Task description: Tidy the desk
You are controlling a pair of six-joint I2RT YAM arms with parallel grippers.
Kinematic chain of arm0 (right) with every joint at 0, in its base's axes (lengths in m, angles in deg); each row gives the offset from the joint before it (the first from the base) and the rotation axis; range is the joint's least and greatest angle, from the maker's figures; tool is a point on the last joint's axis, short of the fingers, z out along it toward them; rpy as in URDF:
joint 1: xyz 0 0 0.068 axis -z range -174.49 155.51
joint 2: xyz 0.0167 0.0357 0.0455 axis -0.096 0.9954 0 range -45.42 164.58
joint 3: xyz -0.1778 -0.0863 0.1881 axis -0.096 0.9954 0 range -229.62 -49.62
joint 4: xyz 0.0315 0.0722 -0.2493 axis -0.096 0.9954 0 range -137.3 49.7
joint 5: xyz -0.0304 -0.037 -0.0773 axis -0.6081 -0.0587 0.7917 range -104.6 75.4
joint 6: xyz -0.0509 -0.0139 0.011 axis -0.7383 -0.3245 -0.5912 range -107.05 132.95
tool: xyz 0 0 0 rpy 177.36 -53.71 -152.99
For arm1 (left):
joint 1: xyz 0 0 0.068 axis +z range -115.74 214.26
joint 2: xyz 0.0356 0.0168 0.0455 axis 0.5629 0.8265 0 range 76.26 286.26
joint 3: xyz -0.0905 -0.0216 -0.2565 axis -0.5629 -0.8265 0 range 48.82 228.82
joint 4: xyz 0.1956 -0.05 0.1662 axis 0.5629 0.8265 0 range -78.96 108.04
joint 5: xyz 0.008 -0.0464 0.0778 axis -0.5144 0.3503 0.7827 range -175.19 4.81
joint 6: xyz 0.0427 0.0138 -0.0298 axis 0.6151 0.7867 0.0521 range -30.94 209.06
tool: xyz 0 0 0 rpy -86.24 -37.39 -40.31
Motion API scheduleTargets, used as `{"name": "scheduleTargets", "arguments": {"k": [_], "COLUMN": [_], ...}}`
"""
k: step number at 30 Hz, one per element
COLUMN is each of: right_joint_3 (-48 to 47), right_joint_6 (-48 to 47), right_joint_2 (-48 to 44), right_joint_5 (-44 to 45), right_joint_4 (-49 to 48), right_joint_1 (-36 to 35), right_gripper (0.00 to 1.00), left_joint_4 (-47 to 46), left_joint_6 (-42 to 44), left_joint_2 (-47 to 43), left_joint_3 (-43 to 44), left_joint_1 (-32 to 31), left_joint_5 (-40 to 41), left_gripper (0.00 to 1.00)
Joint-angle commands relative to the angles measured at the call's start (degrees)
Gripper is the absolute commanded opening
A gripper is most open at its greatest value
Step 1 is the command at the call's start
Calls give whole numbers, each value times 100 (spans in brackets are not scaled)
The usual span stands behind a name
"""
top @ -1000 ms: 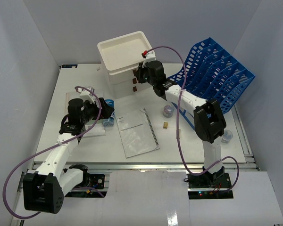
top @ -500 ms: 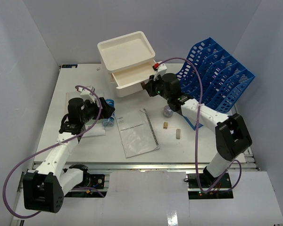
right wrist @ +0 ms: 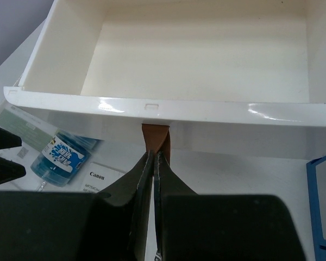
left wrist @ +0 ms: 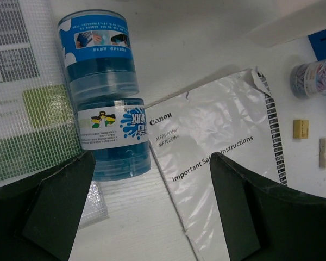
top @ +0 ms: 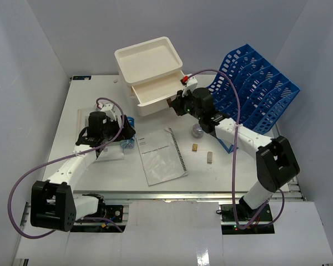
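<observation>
Drawer tab (right wrist: 155,135) in right pincer (right wrist: 154,155)

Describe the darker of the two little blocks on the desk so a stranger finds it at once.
On the white desk, find the Canon booklet lying near the middle. Just off its black-bound right edge lie two small blocks. The one meant is the yellowish block, squarer and nearer the booklet; the pale block beside it is whiter and longer.

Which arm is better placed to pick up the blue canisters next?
Left, probably. The left gripper hangs open right over the blue canisters beside the Canon manual, while the right gripper is across the desk, shut on the brown pull tab of the open drawer.
</observation>
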Motion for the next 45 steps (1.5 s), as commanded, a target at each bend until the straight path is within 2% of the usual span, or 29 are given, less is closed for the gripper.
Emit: {"name": "scheduleTargets", "arguments": {"k": [1, 8, 9, 11, 12, 15, 16, 25, 31, 35, 38, 42, 45], "right_joint_3": [143, 307, 316, 346, 368, 567, 670, 1573, 1946, 2168, 2396, 2676, 2815], "right_joint_6": [-61, -223, -277, -500, -620, -1074, -1129, -1564, -1738, -1830, -1985, -2134, -2231], "right_joint_2": [-322, -489, -518, -662, -734, -1108, -1258, -2462, -3050, -3466, -3711, -3926, -3940], "right_joint_5": [-243, -619, -682, -1087, -1287, -1873, -2065, -3384, -4490, -4888, -5472, -6176, -6525], "right_joint_4": [202, 258, 272, 308, 314, 321, 327, 425, 434, 424, 441, 416, 404], "right_joint_1": [-7, -1, -1, 6, 12, 41, 65, 692, 1422, 1761, 1977, 2324, 2567], "right_gripper": [8, 10, 19, 56, 71, 93, 97, 96, 95, 95, 96, 99, 98], "left_joint_4": [328, 520, 520, 520, 520, 538, 538, 749, 893, 1110, 1384, 1782, 2109], "left_joint_6": [68, -16, -39, -100, -127, -151, -151, -64, -134, -251, -375, -432, -261], "left_joint_2": [153, 717, 803, 990, 1084, 1264, 1318, 2017, 2064, 1706, 904, -194, -813], "left_joint_3": [280, 436, 461, 522, 547, 638, 662, 1003, 1051, 953, 823, 905, 1430], "left_joint_1": [-258, -406, -409, -415, -415, -415, -415, -513, -715, -782, -784, -784, -788], "left_joint_5": [616, 926, 957, 1041, 1095, 1210, 1246, 1394, 1817, 1876, 1867, 1776, 1747], "left_gripper": [98, 98, 98, 98, 98, 98, 97, 84, 62, 22, 1, 0, 0]}}
